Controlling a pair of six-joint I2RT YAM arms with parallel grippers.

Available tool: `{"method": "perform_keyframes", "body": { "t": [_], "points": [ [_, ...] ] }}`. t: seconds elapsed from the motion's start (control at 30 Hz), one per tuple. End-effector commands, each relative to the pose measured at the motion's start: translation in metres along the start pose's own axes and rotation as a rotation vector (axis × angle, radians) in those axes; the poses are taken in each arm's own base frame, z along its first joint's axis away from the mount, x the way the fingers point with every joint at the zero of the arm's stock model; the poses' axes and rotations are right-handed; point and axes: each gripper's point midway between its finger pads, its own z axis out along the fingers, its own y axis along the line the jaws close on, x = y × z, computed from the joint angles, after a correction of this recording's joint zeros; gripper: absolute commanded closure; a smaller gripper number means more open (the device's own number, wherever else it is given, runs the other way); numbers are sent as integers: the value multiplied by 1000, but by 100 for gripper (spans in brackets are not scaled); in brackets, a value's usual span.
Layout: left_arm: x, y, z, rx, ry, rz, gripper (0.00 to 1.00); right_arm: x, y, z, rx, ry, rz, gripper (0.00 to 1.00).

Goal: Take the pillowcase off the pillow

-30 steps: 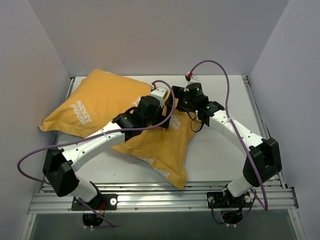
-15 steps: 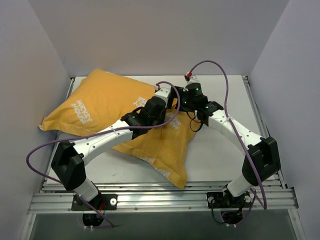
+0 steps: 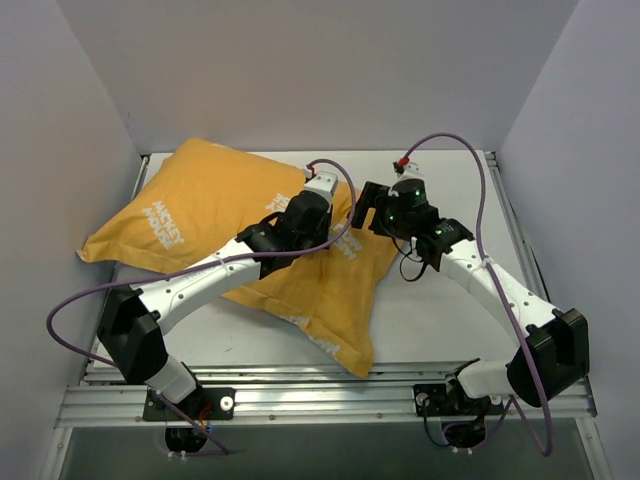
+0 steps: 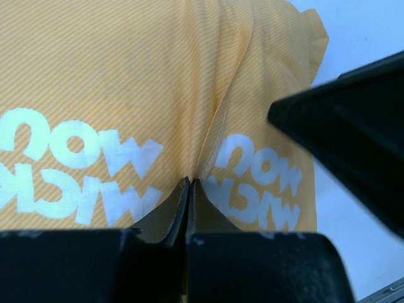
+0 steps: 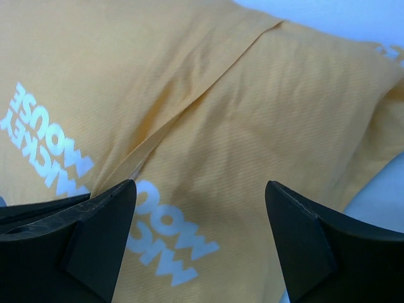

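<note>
The pillowcase (image 3: 200,210) lies yellow side up across the table's left and middle, with white lettering (image 4: 76,164) on it. The pillow is hidden inside it. My left gripper (image 4: 189,183) is shut on a raised fold of the yellow fabric near the case's right end; in the top view my left gripper (image 3: 328,200) holds the fabric up there. My right gripper (image 5: 199,184) hovers open just above the same end of the pillowcase (image 5: 252,113), nothing between its fingers. In the top view my right gripper (image 3: 366,205) is just right of the left one. One right finger (image 4: 353,120) shows in the left wrist view.
White walls close in on the left, back and right. An aluminium rail (image 3: 320,400) runs along the near edge by the arm bases. Bare white tabletop (image 3: 450,300) lies right of the pillowcase. Purple cables (image 3: 450,150) loop above both arms.
My left gripper has closed on a fold of the pillowcase. My right arm has drawn back a little to the right, its jaws still wide.
</note>
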Motion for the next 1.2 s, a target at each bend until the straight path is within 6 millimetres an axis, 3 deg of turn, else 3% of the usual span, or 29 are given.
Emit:
{"method": "perform_keyframes", "body": {
  "t": [0.0, 0.2, 0.3, 0.37, 0.4, 0.5, 0.53, 0.6, 0.63, 0.67, 0.83, 0.93, 1.03, 1.1, 1.17],
  "points": [
    [-33, -5, -22, 36, -70, -47, 98, 21, 14, 2, -31, 24, 27, 22],
    [-32, -2, -20, 21, -63, -46, 98, 37, 30, 22, -47, 40, 9, 26],
    [-34, -1, -21, 13, -68, -52, 98, 49, 24, 31, -22, 66, -11, 41],
    [-35, 1, -23, 3, -71, -54, 98, 55, 11, 34, 30, 65, -19, 62],
    [-37, 3, -24, -2, -75, -55, 98, 62, 3, 34, 51, 75, -24, 77],
    [-39, 10, -28, -25, -79, -59, 98, 67, -15, 30, 110, 72, -31, 97],
    [-40, 13, -29, -32, -82, -64, 98, 79, -30, 26, 155, 106, -42, 100],
    [-39, 20, -30, -58, -79, -64, 98, 75, -47, 19, 202, 85, -31, 100],
    [-39, 27, -32, -77, -74, -70, 98, 82, -60, 15, 233, 101, -27, 100],
    [-40, 30, -33, -84, -74, -75, 98, 75, -71, 9, 258, 82, -5, 100],
    [-48, 44, -46, -101, -106, -97, 98, 67, -105, -16, 338, 61, 26, 100],
    [-36, 59, -41, -138, -79, -97, 98, 64, -128, -30, 422, 41, 53, 100],
    [-24, 77, -34, -176, -44, -127, 98, 79, -164, -39, 521, 70, 145, 100],
    [-13, 84, -30, -186, -23, -137, 98, 89, -172, -40, 520, 95, 162, 100],
    [-8, 82, -27, -169, -4, -133, 98, 81, -158, -40, 462, 75, 145, 100]
  ]
}}
